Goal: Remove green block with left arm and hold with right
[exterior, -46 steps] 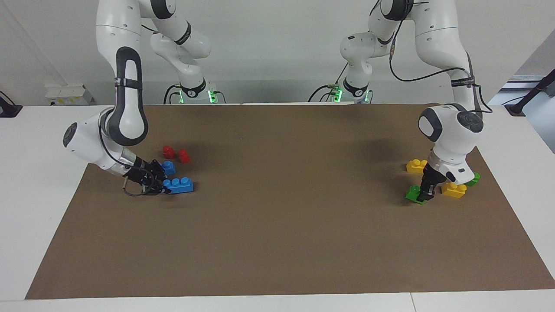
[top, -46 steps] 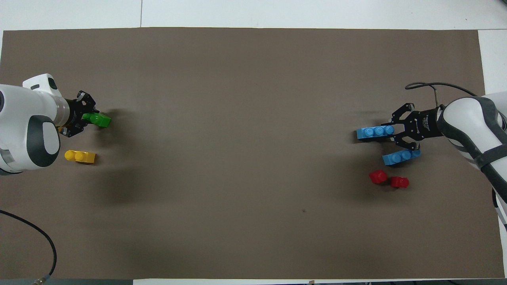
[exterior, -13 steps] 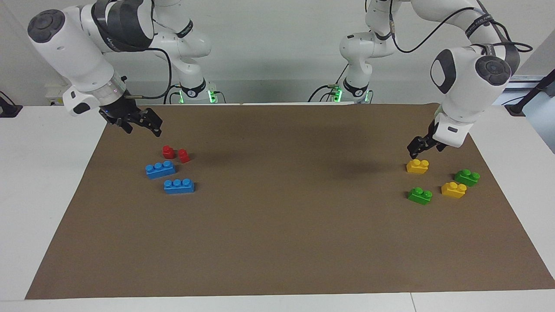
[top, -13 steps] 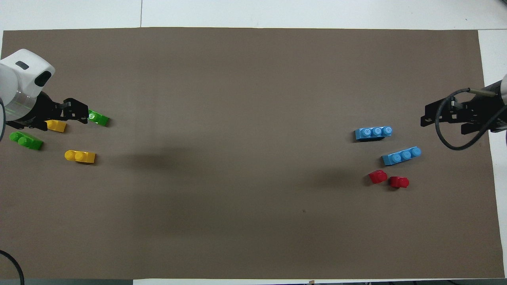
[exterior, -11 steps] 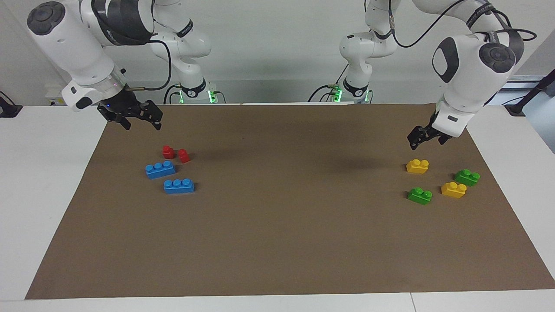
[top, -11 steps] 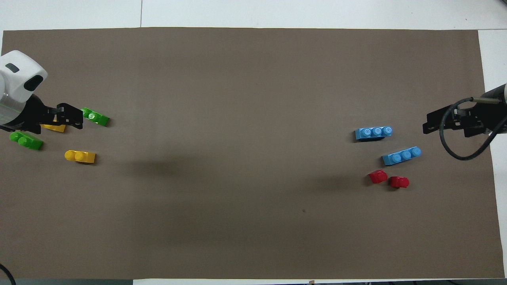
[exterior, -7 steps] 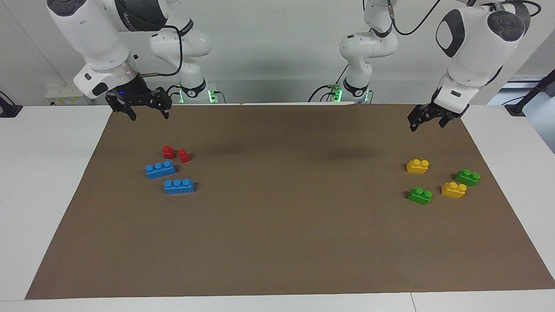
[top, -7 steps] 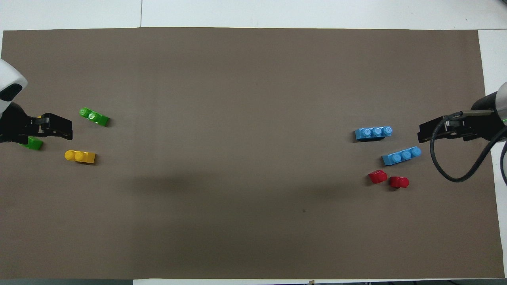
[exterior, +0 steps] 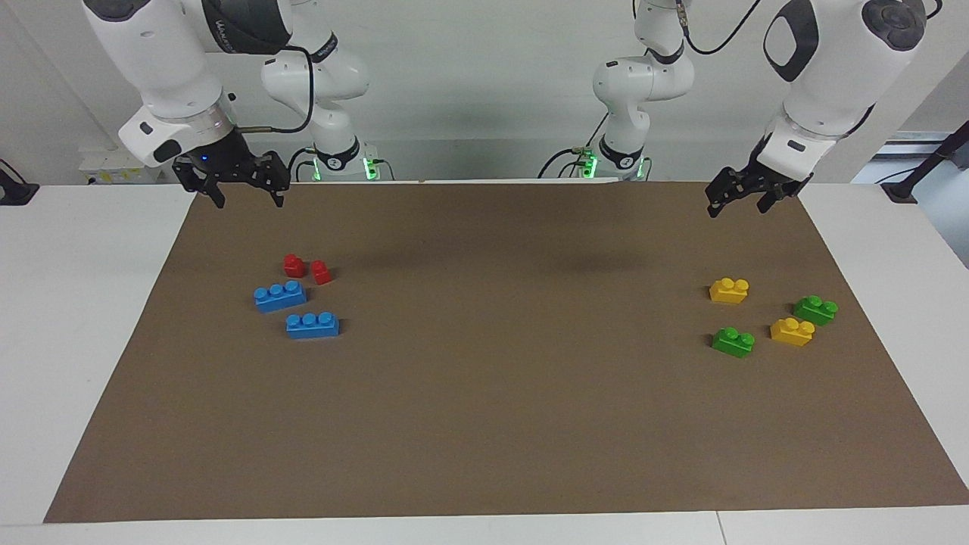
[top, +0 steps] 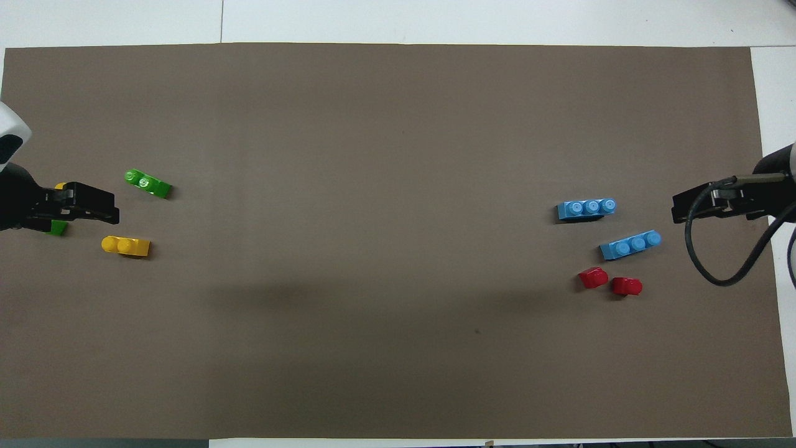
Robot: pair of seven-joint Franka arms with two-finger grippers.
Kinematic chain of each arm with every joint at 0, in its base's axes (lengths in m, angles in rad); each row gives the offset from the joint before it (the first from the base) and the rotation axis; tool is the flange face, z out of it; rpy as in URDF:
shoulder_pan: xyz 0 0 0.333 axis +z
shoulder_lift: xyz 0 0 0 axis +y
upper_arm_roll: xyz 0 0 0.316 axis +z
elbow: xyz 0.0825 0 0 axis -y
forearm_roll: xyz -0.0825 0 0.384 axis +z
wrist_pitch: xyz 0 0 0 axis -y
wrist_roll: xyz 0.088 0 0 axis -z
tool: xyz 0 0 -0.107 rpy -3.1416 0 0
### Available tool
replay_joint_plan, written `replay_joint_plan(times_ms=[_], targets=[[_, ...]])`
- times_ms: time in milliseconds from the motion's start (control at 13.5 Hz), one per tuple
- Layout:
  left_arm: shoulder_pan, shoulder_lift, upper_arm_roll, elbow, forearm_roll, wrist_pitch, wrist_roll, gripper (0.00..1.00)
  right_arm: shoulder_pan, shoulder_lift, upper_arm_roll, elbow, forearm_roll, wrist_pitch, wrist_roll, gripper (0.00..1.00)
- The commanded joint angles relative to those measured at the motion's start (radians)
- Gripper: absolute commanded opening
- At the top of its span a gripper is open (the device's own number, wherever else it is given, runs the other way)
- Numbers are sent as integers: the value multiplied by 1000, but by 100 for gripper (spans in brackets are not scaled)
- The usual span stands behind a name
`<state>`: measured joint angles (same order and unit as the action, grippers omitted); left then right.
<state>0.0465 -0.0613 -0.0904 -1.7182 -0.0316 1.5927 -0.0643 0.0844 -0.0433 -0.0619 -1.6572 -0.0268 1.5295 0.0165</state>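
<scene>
Since a second ago both of my grippers have risen and drawn back toward my bases, and no brick has shifted. My left gripper [exterior: 738, 203] hangs with fingers spread, holding nothing, above the middle of the mat's [exterior: 484, 454] end at the left arm. My right gripper [exterior: 241, 195] is likewise spread and empty over the middle of the mat's end at the right arm, where it waits. The green block [exterior: 733, 342] lies free on the mat at the left arm's end, studs up, farther from me than the yellow brick [exterior: 730, 291] and beside the second yellow brick [exterior: 792, 331]. My left arm is much the closer of the two. The block's long axis runs roughly along the table's length, its inner end turned slightly toward me [top: 147, 183]. I judge that a grasp across its short sides suits best.
</scene>
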Motion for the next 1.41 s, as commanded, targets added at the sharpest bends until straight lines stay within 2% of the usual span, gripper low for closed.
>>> replay_joint_plan(times_ms=[0, 223, 1336], targets=[[-4, -20, 1, 12, -17, -28, 64, 100, -12, 0, 1, -3, -16, 15, 26, 100], [-4, -28, 1, 12, -17, -33, 84, 100, -12, 0, -6, -1, -12, 15, 92, 100], [-11, -40, -11, 11, 6, -28, 90, 100, -29, 2, -9, 8, 1, 15, 103, 100]])
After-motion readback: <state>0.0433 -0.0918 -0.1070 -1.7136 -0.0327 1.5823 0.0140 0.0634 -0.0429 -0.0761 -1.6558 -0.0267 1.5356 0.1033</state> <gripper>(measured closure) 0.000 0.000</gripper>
